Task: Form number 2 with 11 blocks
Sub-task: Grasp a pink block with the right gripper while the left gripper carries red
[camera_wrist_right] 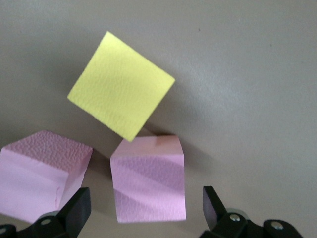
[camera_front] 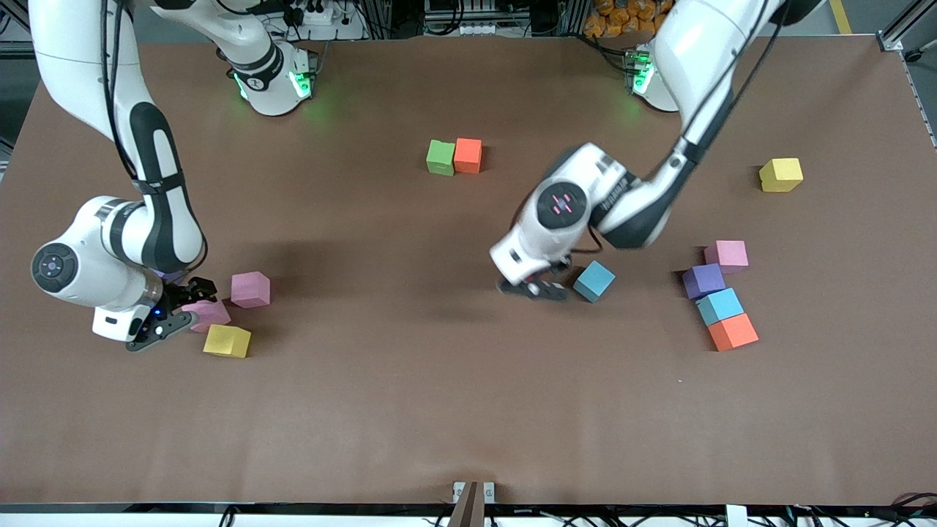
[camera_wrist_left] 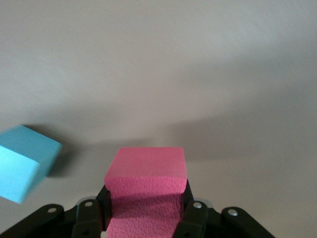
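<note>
My left gripper (camera_wrist_left: 146, 201) is shut on a deep pink block (camera_wrist_left: 146, 171), squeezing its sides. It hangs low over the table's middle (camera_front: 536, 288), where the arm's hand hides that block. A light blue block (camera_front: 594, 281) (camera_wrist_left: 25, 168) lies just beside it. My right gripper (camera_wrist_right: 146, 208) stands open at the right arm's end of the table (camera_front: 187, 313). Its fingers (camera_wrist_right: 74, 210) straddle a pale pink block (camera_wrist_right: 148, 178) (camera_front: 211, 313) without touching it. A second pink block (camera_front: 250, 289) (camera_wrist_right: 42, 181) and a yellow block (camera_front: 227, 341) (camera_wrist_right: 121, 91) lie close by.
A green block (camera_front: 441, 157) and an orange block (camera_front: 468, 155) touch side by side nearer the robots' bases. Toward the left arm's end lie a pink (camera_front: 726, 256), a purple (camera_front: 704, 281), a light blue (camera_front: 719, 305) and an orange block (camera_front: 733, 332), with a lone yellow block (camera_front: 780, 175) farther away.
</note>
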`<state>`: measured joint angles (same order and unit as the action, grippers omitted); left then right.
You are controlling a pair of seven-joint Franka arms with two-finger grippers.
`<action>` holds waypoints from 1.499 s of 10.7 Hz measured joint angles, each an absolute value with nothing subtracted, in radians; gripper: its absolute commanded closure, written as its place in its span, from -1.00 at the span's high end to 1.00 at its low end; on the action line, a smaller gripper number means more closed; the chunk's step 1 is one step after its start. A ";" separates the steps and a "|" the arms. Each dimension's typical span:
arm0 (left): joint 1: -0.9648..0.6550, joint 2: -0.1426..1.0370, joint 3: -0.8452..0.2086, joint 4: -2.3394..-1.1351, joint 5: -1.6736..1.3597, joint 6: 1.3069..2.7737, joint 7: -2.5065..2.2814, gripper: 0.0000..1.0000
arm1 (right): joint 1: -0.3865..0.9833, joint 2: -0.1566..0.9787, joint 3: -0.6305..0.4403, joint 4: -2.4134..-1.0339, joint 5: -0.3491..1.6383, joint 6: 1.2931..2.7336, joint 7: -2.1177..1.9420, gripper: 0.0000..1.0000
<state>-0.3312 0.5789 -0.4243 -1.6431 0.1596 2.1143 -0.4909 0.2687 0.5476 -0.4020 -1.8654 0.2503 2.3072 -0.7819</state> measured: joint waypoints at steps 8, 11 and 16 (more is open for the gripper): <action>-0.333 0.483 -0.665 -2.106 0.547 2.475 -0.380 -0.92 | 0.193 0.594 -0.320 -1.856 0.251 2.382 -0.797 -0.24; -0.329 0.448 -0.676 -2.228 0.651 2.542 -0.376 -0.95 | 0.193 0.595 -0.320 -1.840 0.251 2.379 -0.805 -0.67; -0.396 0.446 -0.698 -2.238 0.679 2.544 -0.318 -1.00 | 0.193 0.592 -0.316 -1.700 0.251 2.174 -0.819 -0.67</action>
<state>-0.3957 0.4465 -0.6982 -2.2383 0.6793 2.5441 -0.3182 0.1929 0.5919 -0.3161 -1.7002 0.2511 2.1738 -0.8188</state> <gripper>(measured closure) 0.458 0.471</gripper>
